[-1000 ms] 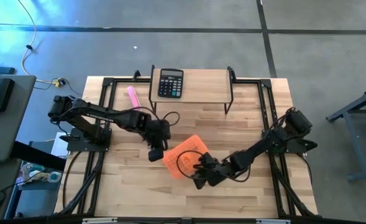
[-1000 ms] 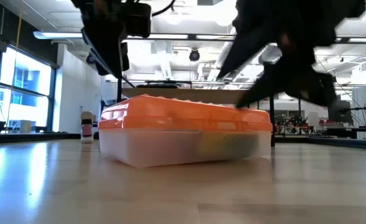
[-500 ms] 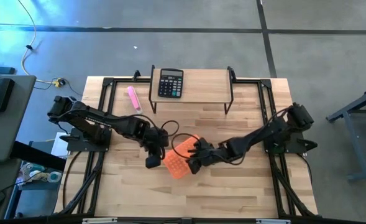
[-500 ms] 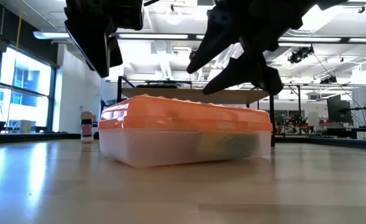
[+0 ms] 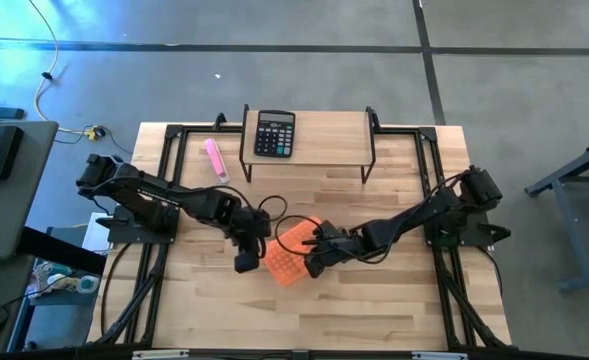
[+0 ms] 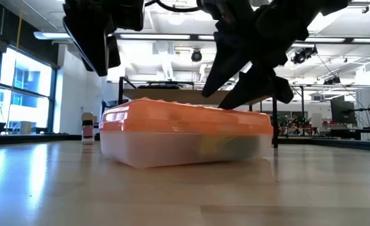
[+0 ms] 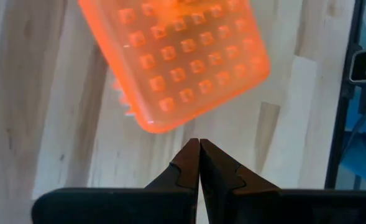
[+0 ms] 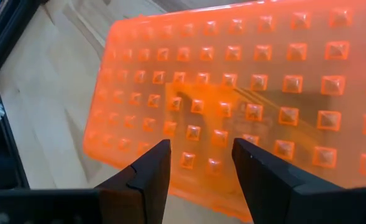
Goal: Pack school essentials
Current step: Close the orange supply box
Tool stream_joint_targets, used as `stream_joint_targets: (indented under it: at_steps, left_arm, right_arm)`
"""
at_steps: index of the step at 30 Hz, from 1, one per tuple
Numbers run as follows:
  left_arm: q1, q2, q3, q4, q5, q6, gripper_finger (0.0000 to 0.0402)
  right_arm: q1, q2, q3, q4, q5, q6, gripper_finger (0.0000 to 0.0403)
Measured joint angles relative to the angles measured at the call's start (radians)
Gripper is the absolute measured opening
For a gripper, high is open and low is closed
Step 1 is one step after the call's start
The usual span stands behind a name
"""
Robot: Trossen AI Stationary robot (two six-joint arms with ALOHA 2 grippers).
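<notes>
My right claw (image 8: 195, 163) hangs over the box's orange lid (image 5: 296, 250), fingers part open, holding nothing, tips just above or maybe touching the studs. Left claw (image 7: 199, 163) is shut & empty, just beside the box's left end. Stationery sits inside the closed box (image 6: 185, 135), mid-table; only a yellow-green blur shows thru the wall. Risk imo: pressing off-centre could skid the box or pop the lid. Calculator (image 5: 274, 133) on the shelf & pink marker (image 5: 214, 158) are well apart, nothing blocks
</notes>
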Motion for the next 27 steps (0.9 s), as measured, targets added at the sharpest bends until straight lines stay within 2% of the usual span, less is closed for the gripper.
stream_joint_targets:
  at_steps: [8, 17, 21, 27]
  left_arm:
    - [-0.066, 0.026, -0.001, 0.006, -0.001, -0.039, 0.0]
    - [-0.127, 0.124, -0.001, 0.011, -0.013, -0.055, 0.0]
    - [-0.13, 0.147, -0.001, 0.013, -0.014, -0.063, 0.0]
    - [-0.13, 0.153, -0.001, 0.028, -0.017, -0.074, 0.0]
  right_arm:
    - [-0.006, 0.027, 0.001, 0.006, 0.028, 0.07, 0.0169]
    - [-0.003, 0.029, -0.003, -0.002, 0.08, 0.18, 0.0169]
    - [0.005, 0.005, -0.007, 0.016, 0.111, 0.181, 0.0169]
    - [0.006, -0.073, -0.011, -0.061, 0.197, 0.184, 0.0169]
